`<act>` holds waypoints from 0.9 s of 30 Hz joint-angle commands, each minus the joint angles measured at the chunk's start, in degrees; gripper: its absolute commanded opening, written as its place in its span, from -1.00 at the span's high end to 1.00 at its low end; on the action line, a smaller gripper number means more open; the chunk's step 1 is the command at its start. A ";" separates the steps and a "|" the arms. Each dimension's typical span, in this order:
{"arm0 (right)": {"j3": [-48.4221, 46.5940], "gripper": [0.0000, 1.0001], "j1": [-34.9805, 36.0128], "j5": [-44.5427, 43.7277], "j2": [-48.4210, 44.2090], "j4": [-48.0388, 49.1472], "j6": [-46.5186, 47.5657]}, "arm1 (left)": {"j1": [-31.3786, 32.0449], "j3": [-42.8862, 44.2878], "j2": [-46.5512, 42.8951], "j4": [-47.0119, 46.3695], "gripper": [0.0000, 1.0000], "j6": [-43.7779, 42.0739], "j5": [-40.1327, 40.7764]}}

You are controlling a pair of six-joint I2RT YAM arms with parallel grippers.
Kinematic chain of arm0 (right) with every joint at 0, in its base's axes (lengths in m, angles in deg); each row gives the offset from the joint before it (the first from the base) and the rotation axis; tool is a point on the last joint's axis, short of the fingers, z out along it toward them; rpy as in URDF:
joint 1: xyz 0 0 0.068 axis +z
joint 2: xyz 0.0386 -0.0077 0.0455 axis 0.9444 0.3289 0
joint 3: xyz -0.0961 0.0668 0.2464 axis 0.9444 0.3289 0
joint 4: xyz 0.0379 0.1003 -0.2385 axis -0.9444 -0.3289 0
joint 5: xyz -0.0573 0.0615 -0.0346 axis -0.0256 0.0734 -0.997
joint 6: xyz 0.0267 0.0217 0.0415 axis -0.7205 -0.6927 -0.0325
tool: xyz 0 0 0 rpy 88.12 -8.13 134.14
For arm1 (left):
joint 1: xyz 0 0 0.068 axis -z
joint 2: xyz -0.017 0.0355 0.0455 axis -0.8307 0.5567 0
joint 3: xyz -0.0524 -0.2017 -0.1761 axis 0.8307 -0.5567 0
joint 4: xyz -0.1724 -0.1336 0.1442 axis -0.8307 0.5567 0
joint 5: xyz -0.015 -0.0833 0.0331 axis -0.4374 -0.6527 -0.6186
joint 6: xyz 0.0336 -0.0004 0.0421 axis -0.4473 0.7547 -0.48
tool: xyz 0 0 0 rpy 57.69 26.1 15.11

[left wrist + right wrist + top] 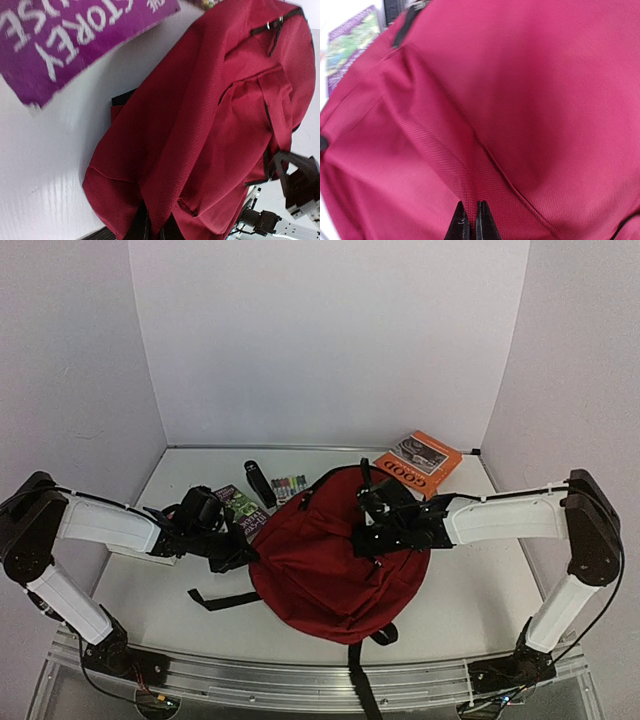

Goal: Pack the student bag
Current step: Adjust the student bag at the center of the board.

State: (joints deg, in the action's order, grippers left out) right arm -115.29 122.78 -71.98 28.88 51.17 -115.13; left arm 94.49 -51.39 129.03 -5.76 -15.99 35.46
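Far left: the left pincer (157,224), seemingly pinching a fold at the left edge of the student bag (325,578), with red cloth showing between its two dark fingers. Just behind it, on the white desk (470,585): a purple book (238,504), partly under the arm. Further back, a black oblong object (260,483), too small to name, and beside it a row of coloured markers (290,485).

In the middle of the desk: the bag itself, lying flat, dark red, with black straps trailing toward the near edge. No opening to see from above.

On its upper right part: the right pincer (471,222), pressed almost together on a raised ridge of the cloth, probably nipping it.

Far right, at the back: an orange book (420,462), just beside the top corner of the bag, not yet packed.

Possible trouble, as a judgement only:
- Thin cloth slipping out of either pincer under a pull, because of the small bite.
- The whole bag sliding over the smooth desk and pushing the markers or the purple book.
- Lifting only the outer layer, with the zipper left shut.
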 commanded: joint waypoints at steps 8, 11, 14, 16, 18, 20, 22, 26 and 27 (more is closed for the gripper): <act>6.47 1.00 6.96 -1.03 -5.38 10.82 -20.02 | -8.41 17.38 7.84 4.69 0.99 -14.31 -4.68; 8.40 1.00 7.38 -0.65 -4.92 14.51 -23.72 | -9.05 20.08 10.09 4.15 1.00 -15.70 -5.75; 8.98 0.89 7.44 -2.11 -4.47 14.62 -25.07 | -9.42 20.90 10.05 4.83 0.91 -16.29 -5.63; 9.17 0.46 7.37 -3.94 -5.37 13.89 -24.20 | -9.74 18.89 7.89 5.12 0.54 -15.62 -3.92; 9.06 0.03 7.39 -5.69 -7.11 12.32 -22.61 | -9.90 16.61 4.72 5.55 0.12 -15.20 -2.85; 8.98 -0.32 7.40 -7.22 -8.89 10.90 -20.73 | -9.93 14.31 1.44 7.09 -0.18 -14.74 -2.18; 8.49 -0.48 7.40 -8.44 -10.03 9.34 -18.58 | -9.93 11.82 -1.36 8.93 -0.31 -14.23 -2.15; 5.71 -0.55 7.32 -10.66 -9.32 4.13 -15.49 | -9.84 5.51 -6.23 9.98 -0.45 -11.52 -3.25; 4.98 -0.55 7.30 -10.60 -8.56 3.36 -14.76 | -9.84 3.98 -6.96 9.72 -0.47 -10.72 -4.07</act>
State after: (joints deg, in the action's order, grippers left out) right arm -106.89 129.89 -78.67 20.06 59.37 -133.85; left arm 84.70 -42.49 126.23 1.95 -29.20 32.46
